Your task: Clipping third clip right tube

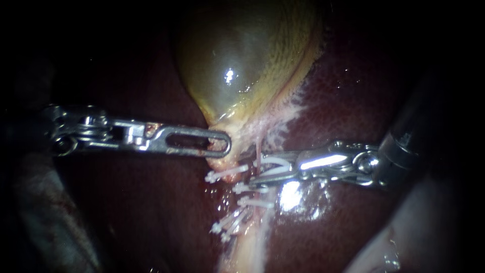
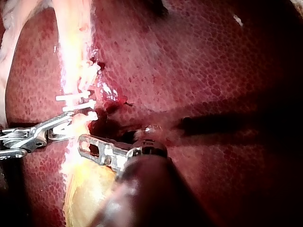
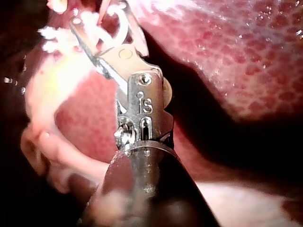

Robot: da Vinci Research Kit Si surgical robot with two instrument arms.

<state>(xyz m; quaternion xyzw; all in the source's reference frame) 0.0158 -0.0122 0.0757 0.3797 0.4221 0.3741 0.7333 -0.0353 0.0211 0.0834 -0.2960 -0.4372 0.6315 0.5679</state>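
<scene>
My left instrument (image 1: 220, 146) comes in from the left, its slotted jaws shut on the narrow neck of the yellow-green gallbladder (image 1: 242, 60). My right instrument (image 1: 262, 169) reaches in from the right. Its jaws stand apart and hold an open white clip (image 1: 277, 163) astride a thin pink tube (image 1: 258, 151) just below the neck. The right wrist view shows the same clip (image 3: 127, 21) curved around the pink tube (image 3: 106, 12). Several closed white clips (image 1: 222, 175) sit on the tubes lower down, and they also show in the left wrist view (image 2: 75, 99).
Dark red liver (image 1: 353, 101) surrounds the gallbladder on both sides. A pale strand of tissue (image 1: 247, 247) runs down from the clipped tubes. The right instrument's dark shaft (image 1: 414, 136) crosses the right side.
</scene>
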